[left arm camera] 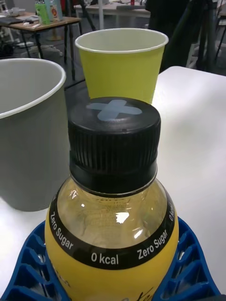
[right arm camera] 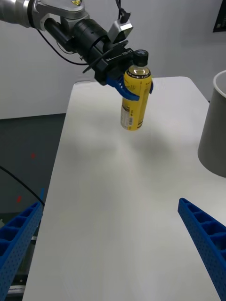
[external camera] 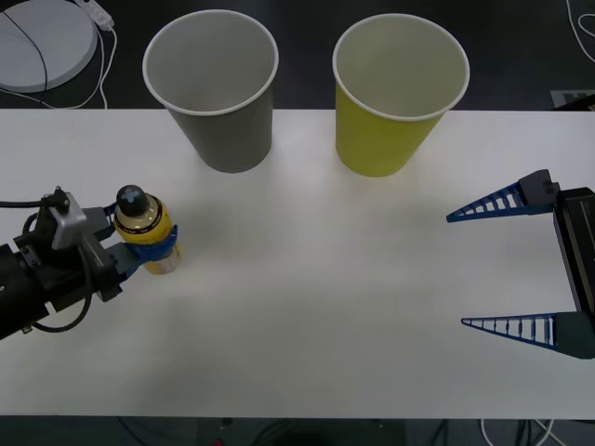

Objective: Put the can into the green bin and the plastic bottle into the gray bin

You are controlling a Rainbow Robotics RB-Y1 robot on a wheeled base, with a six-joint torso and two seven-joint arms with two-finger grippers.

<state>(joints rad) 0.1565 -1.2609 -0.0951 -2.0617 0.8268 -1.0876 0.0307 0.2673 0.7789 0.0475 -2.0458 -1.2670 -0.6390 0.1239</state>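
While the left gripper (external camera: 147, 253) clamps its blue ribbed fingers (left arm camera: 33, 263) around the plastic bottle (external camera: 145, 228) just below the shoulder, the bottle hangs upright, clear of the white table (external camera: 316, 307), as the right wrist view shows, with a soft shadow on the tabletop beneath it. The bottle's black screw cap (left arm camera: 114, 136) carries a pale cross mark, and a black band reading "Zero Sugar" and "0 kcal" rings the golden neck above the yellow label. It sits over the table's left side, in front of and to the left of the gray bin (external camera: 216, 93). The green bin (external camera: 395, 98) stands upright just beside the gray one, on its right, both at the table's far edge. The right gripper (external camera: 509, 268) rests at the table's right side with its blue fingers spread wide, holding nothing, well apart from both bins.
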